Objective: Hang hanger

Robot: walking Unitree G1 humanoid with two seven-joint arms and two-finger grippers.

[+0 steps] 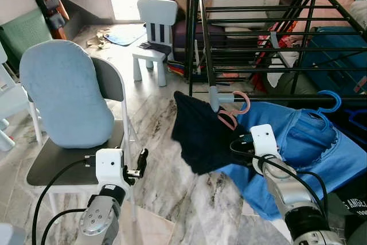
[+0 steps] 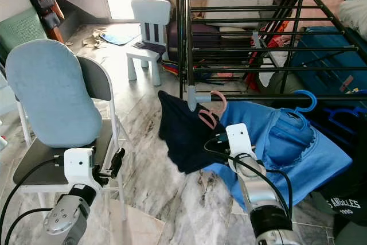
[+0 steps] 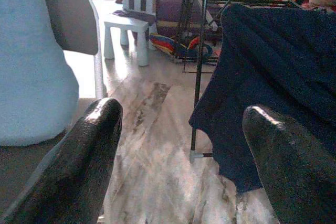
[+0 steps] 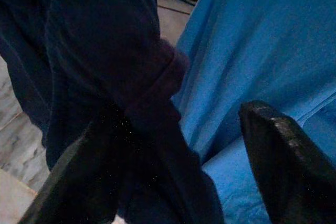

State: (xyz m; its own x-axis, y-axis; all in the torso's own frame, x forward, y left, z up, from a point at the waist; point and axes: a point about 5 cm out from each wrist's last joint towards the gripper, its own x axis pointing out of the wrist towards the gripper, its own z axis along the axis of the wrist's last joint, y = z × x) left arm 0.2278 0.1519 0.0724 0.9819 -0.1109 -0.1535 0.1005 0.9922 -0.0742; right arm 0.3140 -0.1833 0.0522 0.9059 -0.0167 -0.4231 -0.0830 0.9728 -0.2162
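The pink hanger (image 1: 234,109) with its navy garment (image 1: 198,136) already hooks the rack (image 1: 213,93); both claws, right (image 4: 173,145) and left (image 3: 181,150), hang released.

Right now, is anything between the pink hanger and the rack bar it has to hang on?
Nothing visible blocks it. The pink hanger carrying the dark navy garment already has its hook at the drying rack front corner. The right gripper sits just below, against the navy cloth, beside the blue shirt.
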